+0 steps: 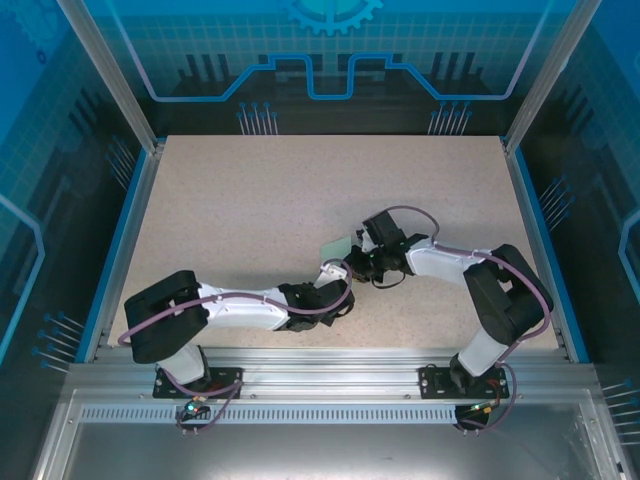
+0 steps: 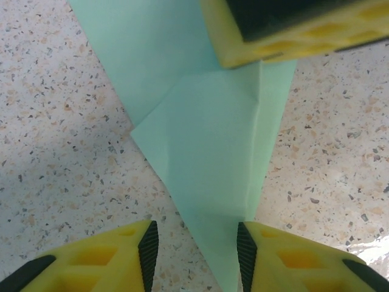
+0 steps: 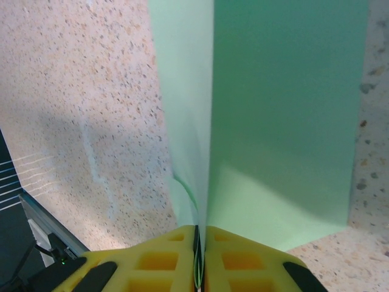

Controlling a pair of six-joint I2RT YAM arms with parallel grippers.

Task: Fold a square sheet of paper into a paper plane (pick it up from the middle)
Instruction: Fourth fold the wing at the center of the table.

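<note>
- Left arm [image 1: 230,310]: white and black, lying low across the near part of the table [image 1: 250,200], reaching from its base at the near left toward the centre; a purple cable [image 1: 250,296] runs along it.
- Left gripper [image 1: 332,272]: at table centre, just near of the paper. In the left wrist view its yellow fingers [image 2: 115,261] stand part-way apart, the black pads facing each other across a gap. The narrow pointed tip of the paper runs down into that gap. Nothing is clamped; whether the right-hand pad brushes the paper's edge cannot be told.
- Paper plane [image 1: 338,247]: pale mint-green, part-folded, at the middle of the table between the two grippers. In the left wrist view [image 2: 213,158] it lies on the speckled surface as a tapering kite shape, with a folded flap overlapping and a crease running lengthwise near its right edge. In the right wrist view [image 3: 279,109] one panel stands upright along a sharp fold and another lies flat beside it.
- Right gripper [image 1: 360,254]: just right of the paper. In the right wrist view [image 3: 200,243] its yellow fingers are pressed together, pinching the paper's folded edge between them. In the left wrist view it sits at the paper's wide end [image 2: 292,30].
- Right arm [image 1: 500,290]: rises from its base at the near right and bends left toward the centre.
</note>
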